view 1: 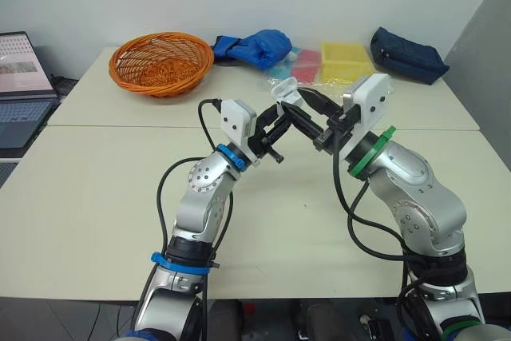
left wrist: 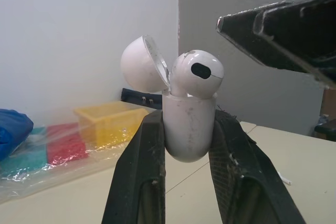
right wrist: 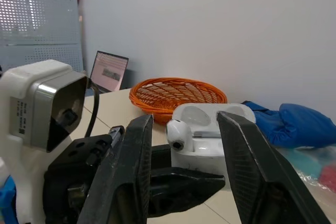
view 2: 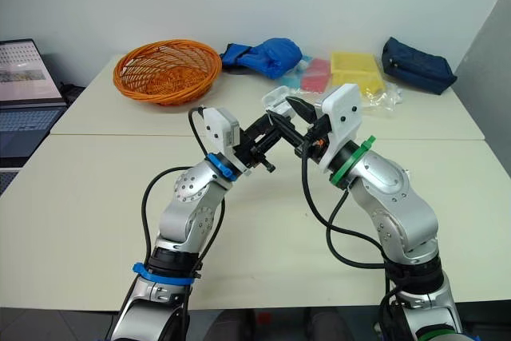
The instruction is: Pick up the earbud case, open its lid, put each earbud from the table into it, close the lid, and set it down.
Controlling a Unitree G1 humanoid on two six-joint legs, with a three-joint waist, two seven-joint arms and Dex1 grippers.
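Holding the earbud case (left wrist: 188, 135) upright above the bench (view 1: 104, 189), the left gripper (left wrist: 188, 121) had its fingers clamped on the case's two sides. I noted the lid (left wrist: 140, 65) hinged open and one earbud (left wrist: 197, 72) seated in the case. The right gripper (right wrist: 188, 121) stood just beside the case, apart from it, fingers partly open and holding nothing.

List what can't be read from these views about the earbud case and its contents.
- Second slot of the earbud case: left wrist view, hidden behind the seated earbud; too small in the eye views.
- Case's lower sides: left wrist view, covered by fingers of the left claw.
- Laptop: cut off by the left edge, left eye view.
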